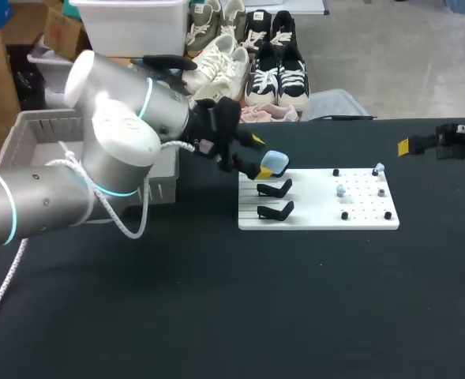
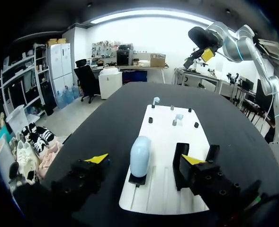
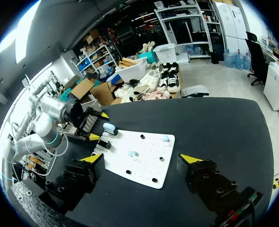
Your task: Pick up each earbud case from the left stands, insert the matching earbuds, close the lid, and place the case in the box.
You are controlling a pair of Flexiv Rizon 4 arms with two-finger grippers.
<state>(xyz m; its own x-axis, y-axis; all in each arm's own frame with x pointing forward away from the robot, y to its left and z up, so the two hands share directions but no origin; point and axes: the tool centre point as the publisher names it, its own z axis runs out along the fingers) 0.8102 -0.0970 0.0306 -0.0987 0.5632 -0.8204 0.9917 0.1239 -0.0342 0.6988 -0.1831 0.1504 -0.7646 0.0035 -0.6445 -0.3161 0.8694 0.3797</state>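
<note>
My left gripper (image 2: 144, 159) has its fingers spread wide. The case (image 2: 140, 153), a smooth, pale blue, rounded pebble shape, sits upright between them, and neither yellow tip touches it. It rests at the far end of the row of stands (image 1: 275, 210). The two nearer ones are bare, angular black brackets with hooked ends.

They sit on a flat white board (image 1: 319, 221), slotted at that end and dotted with a grid of small holes at the other. Short black pegs (image 1: 344, 215) stick up there. Among them are two small pale earbuds (image 1: 341, 190), one near the middle and one at the far corner.

The board lies on a matte black table (image 1: 216, 300). The box (image 1: 35, 118), a grey plastic crate with ribbed walls, stands at the table's far left, behind my left arm.

My right gripper (image 3: 141, 158) hangs over bare table well to the right of the board, fingers wide apart with nothing between them.
</note>
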